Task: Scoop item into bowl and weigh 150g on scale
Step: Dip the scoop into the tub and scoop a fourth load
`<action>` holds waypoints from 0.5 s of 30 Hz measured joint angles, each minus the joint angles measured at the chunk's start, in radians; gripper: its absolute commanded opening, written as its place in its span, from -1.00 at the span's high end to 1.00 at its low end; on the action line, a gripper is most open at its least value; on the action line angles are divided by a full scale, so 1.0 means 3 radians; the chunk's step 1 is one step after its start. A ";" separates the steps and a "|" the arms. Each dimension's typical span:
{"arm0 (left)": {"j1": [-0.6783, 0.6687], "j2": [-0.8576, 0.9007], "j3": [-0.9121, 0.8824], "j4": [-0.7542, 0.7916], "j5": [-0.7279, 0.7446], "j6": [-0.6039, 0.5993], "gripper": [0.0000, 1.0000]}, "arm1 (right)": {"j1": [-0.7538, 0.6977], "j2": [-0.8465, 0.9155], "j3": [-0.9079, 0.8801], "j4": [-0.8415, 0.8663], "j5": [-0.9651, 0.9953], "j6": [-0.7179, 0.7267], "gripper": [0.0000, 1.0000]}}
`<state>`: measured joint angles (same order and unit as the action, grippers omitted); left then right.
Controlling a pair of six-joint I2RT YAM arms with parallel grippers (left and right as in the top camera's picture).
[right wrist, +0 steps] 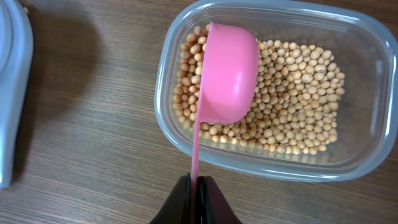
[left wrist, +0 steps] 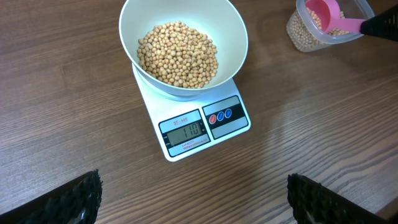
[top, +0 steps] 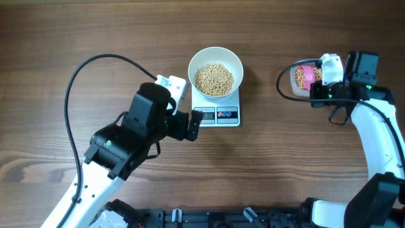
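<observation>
- Desk (top: 285, 164): brown wood grain, carries everything listed.
- Left end effector (left wrist: 196, 202): mine, wide open and holding nothing. It hovers over bare desk just left of and in front of the scale, and touches neither scale nor bowl.
- Scale (top: 218, 116): white and square, at desk centre, with its display and button panel on the front edge. The digits are lit, but I cannot read them with certainty.
- Bowl (top: 193, 66): white and round, upright on the scale's platform.
- Beans (top: 214, 78): a tan heap lies in the bottom of the bowl, well below the rim. A second lot covers the floor of the tub.
- Tub (right wrist: 367, 93): clear plastic, on the desk well right of the scale.
- Scoop (right wrist: 229, 71): pink, cup end inside the tub over the beans, thin handle running back to my fingers.
- Right end effector (right wrist: 198, 193): mine, clamped tight on the scoop handle at the tub's near edge.
</observation>
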<state>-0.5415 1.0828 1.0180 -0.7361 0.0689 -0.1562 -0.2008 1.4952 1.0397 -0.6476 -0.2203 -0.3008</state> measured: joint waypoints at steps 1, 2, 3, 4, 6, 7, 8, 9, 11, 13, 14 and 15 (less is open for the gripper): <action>0.0000 0.0000 0.0000 0.0000 0.0000 0.0000 -1.00 | 0.0000 0.0000 0.0000 -0.0003 -0.0033 0.0053 0.91; 0.0000 0.0000 0.0000 0.0001 0.0000 0.0000 -1.00 | 0.0000 0.0000 0.0000 -0.0004 -0.0056 0.0094 0.91; 0.0000 0.0000 0.0000 0.0000 0.0000 0.0000 -1.00 | -0.0004 0.0000 0.0000 -0.0006 -0.0086 0.0132 0.91; 0.0000 0.0000 0.0000 0.0000 0.0000 0.0000 -1.00 | -0.0014 0.0000 0.0000 -0.0009 -0.0118 0.0172 0.91; 0.0000 0.0000 0.0000 0.0000 0.0000 0.0000 -1.00 | -0.0066 0.0001 0.0000 -0.0011 -0.0214 0.0239 0.91; 0.0000 0.0000 0.0000 0.0000 0.0000 0.0000 -1.00 | -0.0104 0.0003 0.0000 -0.0011 -0.0264 0.0257 0.91; 0.0000 0.0000 0.0000 0.0000 0.0000 0.0000 -1.00 | -0.0151 0.0009 0.0000 -0.0011 -0.0337 0.0270 0.91; 0.0000 0.0000 0.0000 0.0000 0.0000 0.0000 -1.00 | -0.0197 0.0017 0.0000 -0.0011 -0.0402 0.0295 0.92; 0.0000 0.0000 0.0000 0.0000 -0.0001 0.0000 -1.00 | -0.0289 0.0032 0.0000 -0.0011 -0.0525 0.0340 0.91; 0.0000 0.0000 0.0000 0.0000 0.0000 0.0000 -1.00 | -0.0389 0.0037 -0.0004 -0.0011 -0.0651 0.0403 0.91; 0.0000 0.0000 0.0000 0.0000 0.0000 0.0000 -1.00 | -0.0415 0.0037 -0.0006 -0.0013 -0.0692 0.0417 0.92; 0.0000 0.0000 0.0000 0.0001 0.0000 0.0000 -1.00 | -0.0441 0.0037 -0.0011 -0.0013 -0.0750 0.0446 0.91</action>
<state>-0.5415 1.0828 1.0180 -0.7357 0.0689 -0.1562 -0.3332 1.5063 1.0363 -0.6514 -0.4454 -0.1669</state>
